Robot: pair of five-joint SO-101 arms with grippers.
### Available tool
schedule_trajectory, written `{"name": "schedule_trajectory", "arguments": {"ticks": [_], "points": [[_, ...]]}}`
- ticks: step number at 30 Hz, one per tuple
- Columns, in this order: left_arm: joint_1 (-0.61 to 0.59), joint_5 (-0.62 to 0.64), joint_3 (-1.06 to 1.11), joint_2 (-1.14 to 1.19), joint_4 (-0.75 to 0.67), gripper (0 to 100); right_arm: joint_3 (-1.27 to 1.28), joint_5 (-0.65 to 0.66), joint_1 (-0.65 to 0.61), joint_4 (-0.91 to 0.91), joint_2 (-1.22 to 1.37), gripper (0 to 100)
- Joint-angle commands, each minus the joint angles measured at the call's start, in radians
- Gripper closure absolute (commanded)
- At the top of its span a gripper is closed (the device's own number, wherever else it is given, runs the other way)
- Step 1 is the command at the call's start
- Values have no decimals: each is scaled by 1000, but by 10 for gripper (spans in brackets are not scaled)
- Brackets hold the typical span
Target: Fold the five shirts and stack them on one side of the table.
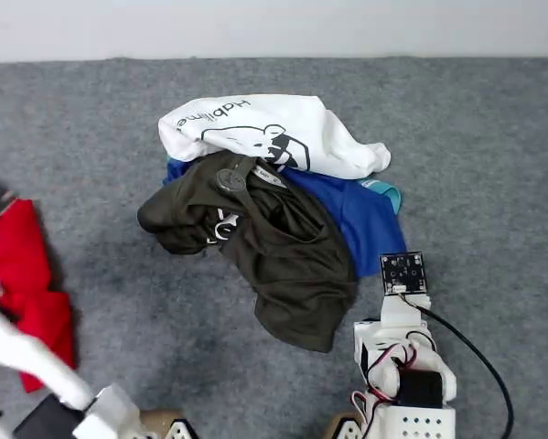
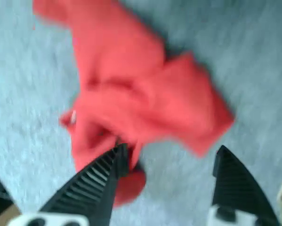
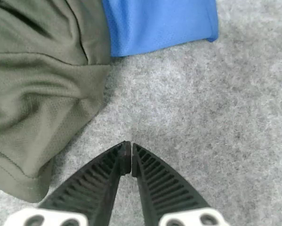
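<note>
The grey worktop (image 1: 493,165) carried a loose heap in its middle. The olive shirt (image 1: 292,265) lay in front, the white shirt (image 1: 274,133) behind it, and the blue shirt (image 1: 370,219) mostly hidden under both; none looked folded. The red shirt (image 1: 22,274) lay apart at the side, cut off by the edge, probably the first one to fold. The left hand (image 2: 171,149) hung over it, fingers apart, though blurred. The right hand (image 3: 131,146), fingers together and empty, was over bare worktop just beside the olive hem.

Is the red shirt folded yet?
Not folded: the red shirt lies crumpled in uneven lumps on the grey table.
</note>
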Motion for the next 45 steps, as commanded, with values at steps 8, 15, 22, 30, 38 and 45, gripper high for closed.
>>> {"name": "schedule_trajectory", "arguments": {"ticks": [8,15,22,30,38,45], "points": [[666,539,-47,-32,-133,705,14,11,1,2,-8,990],[845,669,-51,86,-239,705,14,11,1,2,-8,990],[905,741,-51,241,-387,708,14,11,1,2,-8,990],[930,824,-53,436,-529,763,14,11,1,2,-8,990],[867,827,-108,381,-508,989,14,11,1,2,-8,990],[732,827,-208,133,-413,987,14,11,1,2,-8,990]]}}
